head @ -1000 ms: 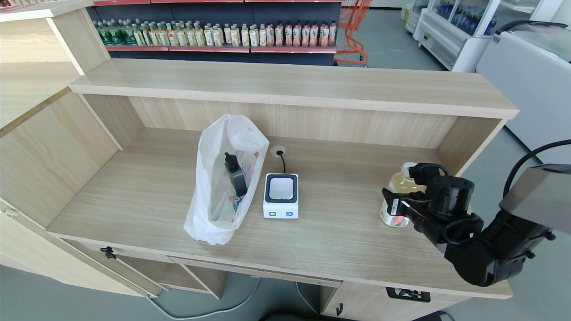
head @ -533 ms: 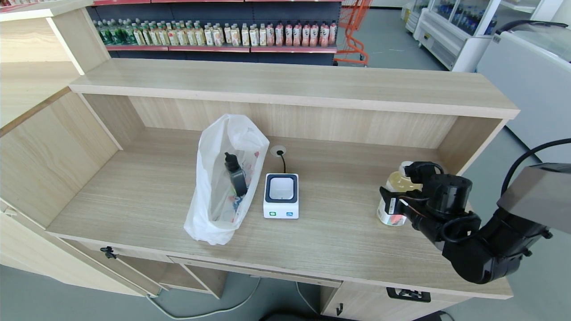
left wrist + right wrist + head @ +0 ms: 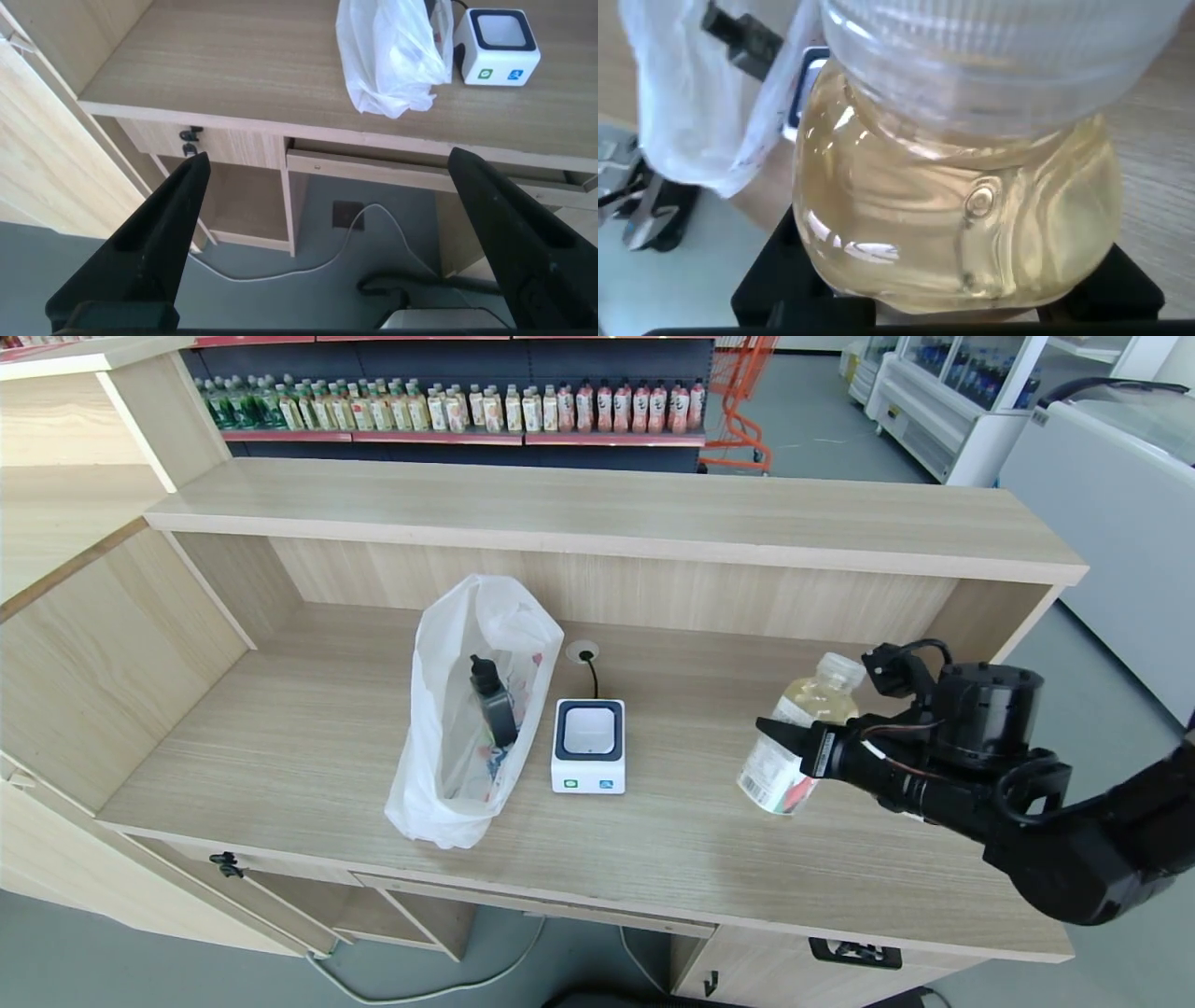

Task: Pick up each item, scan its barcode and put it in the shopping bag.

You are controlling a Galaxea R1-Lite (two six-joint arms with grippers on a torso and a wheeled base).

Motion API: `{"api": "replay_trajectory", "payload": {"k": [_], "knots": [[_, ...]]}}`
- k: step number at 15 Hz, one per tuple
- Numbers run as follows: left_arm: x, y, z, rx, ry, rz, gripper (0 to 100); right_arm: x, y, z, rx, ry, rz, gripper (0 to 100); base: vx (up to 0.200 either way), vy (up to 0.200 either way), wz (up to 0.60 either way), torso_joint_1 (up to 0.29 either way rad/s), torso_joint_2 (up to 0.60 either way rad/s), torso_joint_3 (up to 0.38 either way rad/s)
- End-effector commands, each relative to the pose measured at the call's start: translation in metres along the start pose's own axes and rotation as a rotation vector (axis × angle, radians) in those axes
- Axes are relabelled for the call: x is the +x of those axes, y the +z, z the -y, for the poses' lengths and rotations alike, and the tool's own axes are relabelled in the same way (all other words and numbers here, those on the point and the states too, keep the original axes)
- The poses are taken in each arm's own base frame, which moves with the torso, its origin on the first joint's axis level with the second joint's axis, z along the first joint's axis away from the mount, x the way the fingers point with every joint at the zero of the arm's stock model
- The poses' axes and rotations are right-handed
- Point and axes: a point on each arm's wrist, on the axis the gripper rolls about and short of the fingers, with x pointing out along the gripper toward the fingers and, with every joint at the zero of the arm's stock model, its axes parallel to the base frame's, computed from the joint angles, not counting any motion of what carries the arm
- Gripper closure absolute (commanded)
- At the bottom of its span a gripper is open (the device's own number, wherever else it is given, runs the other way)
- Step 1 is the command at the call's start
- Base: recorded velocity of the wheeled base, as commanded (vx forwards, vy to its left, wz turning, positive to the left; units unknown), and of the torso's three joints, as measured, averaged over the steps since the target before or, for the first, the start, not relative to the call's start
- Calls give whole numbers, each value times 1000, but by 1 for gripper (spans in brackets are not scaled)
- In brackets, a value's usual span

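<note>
One bottle (image 3: 780, 775): clear plastic, pale yellow liquid, white cap (image 3: 843, 665), printed label on the lower half. It is held clear of the bench (image 3: 280, 756) and tilted, with the cap up toward the back wall and the base down toward the front edge. It hangs to the right of the scanner (image 3: 587, 745), well apart from it.

One right tool (image 3: 817, 698): clamped across the bottle's middle, with one finger over the near side across the label and the other behind the shoulder. In the right wrist view the bottle (image 3: 962, 215) sits tight between the dark pads, with the bag (image 3: 691, 103) beyond it.

One left tool (image 3: 329, 161): fingers spread wide with nothing between them. It is in front of the bench, facing the drawer (image 3: 420, 168).

One scanner: a white box with a dark-framed window facing up, standing mid-bench. Its black cable (image 3: 591, 677) runs back to a round hole (image 3: 583, 651) in the bench top.

One bag (image 3: 467, 709): white thin plastic, standing open, just beside the scanner on its left. Inside it one dark item (image 3: 492, 705) with a black pump-like top leans upright. Other contents show through the film but are too unclear to name.
</note>
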Motion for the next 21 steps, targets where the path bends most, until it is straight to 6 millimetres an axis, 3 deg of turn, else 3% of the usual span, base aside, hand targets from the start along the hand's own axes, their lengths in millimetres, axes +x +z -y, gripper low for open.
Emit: {"api": "replay_trajectory", "payload": {"k": [1, 3, 7, 12, 15, 21], "knots": [[0, 0, 0, 0, 1, 0, 0, -31, 20, -20, 3, 166, 16, 100, 0, 0, 0, 0, 0, 0], [0, 0, 0, 0, 1, -1, 0, -28, 14, -30, 4, 211, -14, 100, 0, 0, 0, 0, 0, 0], [0, 0, 0, 0, 1, 0, 0, -38, 1, -77, 82, 378, -83, 100, 0, 0, 0, 0, 0, 0], [0, 0, 0, 0, 1, 0, 0, -45, -16, -109, 77, 537, -176, 100, 0, 0, 0, 0, 0, 0], [0, 0, 0, 0, 1, -1, 0, -50, -25, -109, 81, 542, -209, 100, 0, 0, 0, 0, 0, 0], [0, 0, 0, 0, 1, 0, 0, -56, -23, -109, 46, 551, -190, 100, 0, 0, 0, 0, 0, 0]]}}
